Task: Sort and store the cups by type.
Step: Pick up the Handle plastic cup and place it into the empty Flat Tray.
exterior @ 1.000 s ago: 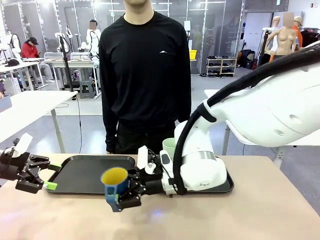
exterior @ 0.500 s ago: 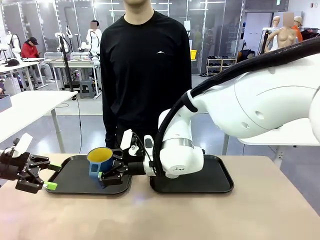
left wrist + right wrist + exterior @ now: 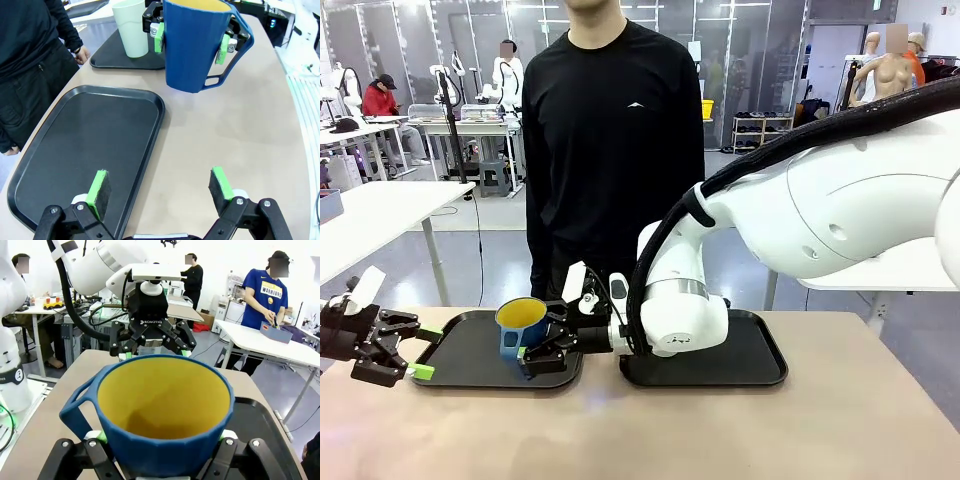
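Mint tumbler (image 3: 131, 27) cut off above

The right arm reaches across the middle, its black, green-padded right gripper (image 3: 542, 345) level and clamped on the dark blue plastic cup with yellow inside (image 3: 521, 327). The left gripper (image 3: 408, 350) hovers low at the tabletop's left edge, fingers (image 3: 98, 187) spread wide apart.

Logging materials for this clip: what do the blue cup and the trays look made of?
Blue cup: likely moulded plastic, matte blue outside, yellow inside, faceted walls, one-piece loop handle; glazed ceramic can't be excluded. Left tray and right tray: black, probably plastic, with a smooth, slightly glossy surface and a raised, rounded rim.
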`<state>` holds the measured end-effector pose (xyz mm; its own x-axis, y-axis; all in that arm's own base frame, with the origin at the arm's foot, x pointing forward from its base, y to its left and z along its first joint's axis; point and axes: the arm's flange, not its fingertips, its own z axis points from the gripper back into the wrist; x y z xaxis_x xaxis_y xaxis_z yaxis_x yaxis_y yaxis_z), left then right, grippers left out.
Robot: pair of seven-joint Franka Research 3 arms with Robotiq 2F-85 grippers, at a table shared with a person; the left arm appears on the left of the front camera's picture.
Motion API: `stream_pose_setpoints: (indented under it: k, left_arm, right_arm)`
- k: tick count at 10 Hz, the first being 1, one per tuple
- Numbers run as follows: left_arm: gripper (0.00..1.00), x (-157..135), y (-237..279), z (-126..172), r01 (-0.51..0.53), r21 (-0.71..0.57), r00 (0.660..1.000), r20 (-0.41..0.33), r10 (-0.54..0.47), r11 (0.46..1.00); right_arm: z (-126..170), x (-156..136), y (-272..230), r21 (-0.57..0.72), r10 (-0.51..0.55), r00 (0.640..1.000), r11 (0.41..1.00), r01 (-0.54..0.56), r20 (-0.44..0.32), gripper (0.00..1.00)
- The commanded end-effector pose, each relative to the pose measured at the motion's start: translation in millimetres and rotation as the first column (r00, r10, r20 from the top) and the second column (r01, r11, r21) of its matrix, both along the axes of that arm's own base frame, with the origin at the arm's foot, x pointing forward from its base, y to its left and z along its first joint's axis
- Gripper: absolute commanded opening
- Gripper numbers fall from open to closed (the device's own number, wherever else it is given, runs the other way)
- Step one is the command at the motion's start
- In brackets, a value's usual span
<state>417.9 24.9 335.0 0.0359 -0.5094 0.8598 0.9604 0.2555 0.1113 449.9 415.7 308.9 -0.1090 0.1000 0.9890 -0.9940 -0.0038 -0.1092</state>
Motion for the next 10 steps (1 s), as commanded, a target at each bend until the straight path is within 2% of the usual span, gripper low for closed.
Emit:
stream_pose_setpoints:
  k: [1, 2, 3, 10]
  left_arm:
    - [1.0, 0, 0, -2, 0.01, 0.001, 1.0, 0.01, -0.01, 1.0]
    - [1.0, 0, 0, -2, 0.01, 0.001, 1.0, 0.01, -0.01, 1.0]
    - [1.0, 0, 0, -2, 0.01, 0.001, 1.0, 0.01, -0.01, 1.0]
    - [1.0, 0, 0, -2, 0.01, 0.001, 1.0, 0.01, -0.01, 1.0]
  right_arm:
    - [0, 1, 0, 0.001, 0.0, 1.0, 1.0, 0.0, 0.0, 0.74]
    - [-11, 13, 10, 0.081, -0.033, 0.999, 0.996, 0.033, 0.001, 0.74]
    - [-19, 23, 24, 0.103, -0.051, 0.999, 0.993, 0.05, 0.009, 0.74]
    - [-50, 67, 75, 0.075, -0.135, 0.991, 0.988, 0.135, -0.003, 0.74]
